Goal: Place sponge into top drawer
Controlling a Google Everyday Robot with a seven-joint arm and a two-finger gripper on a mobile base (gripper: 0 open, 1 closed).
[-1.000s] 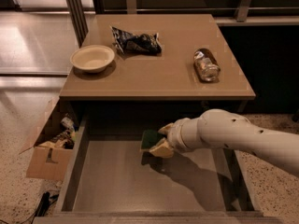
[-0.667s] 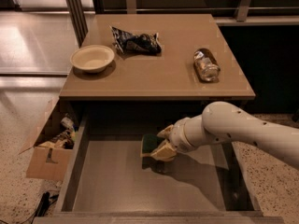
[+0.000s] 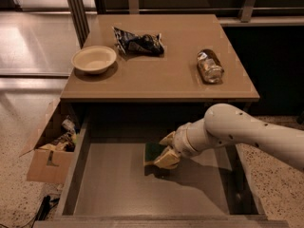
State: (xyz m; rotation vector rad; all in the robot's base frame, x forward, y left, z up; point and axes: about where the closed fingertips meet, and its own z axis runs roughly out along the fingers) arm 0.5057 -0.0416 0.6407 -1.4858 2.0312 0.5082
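Note:
The top drawer [image 3: 109,194] is pulled open below the table, wide and grey-brown with a flat bottom. The sponge [image 3: 153,154], dark green over pale yellow, is tilted just above the drawer bottom near its middle. My gripper [image 3: 164,152] reaches in from the right on a white arm and is opening around the sponge, with one fingertip above it and one below.
On the wooden table [image 3: 166,80] stand a pale bowl [image 3: 94,59], a dark shiny snack bag [image 3: 138,43] and a silvery can [image 3: 209,66] lying on its side. A brown cardboard box [image 3: 50,148] with clutter stands on the floor left of the drawer.
The gripper with the sponge has moved slightly lower inside the drawer. The arm has pulled in a little. Nothing on the table moved.

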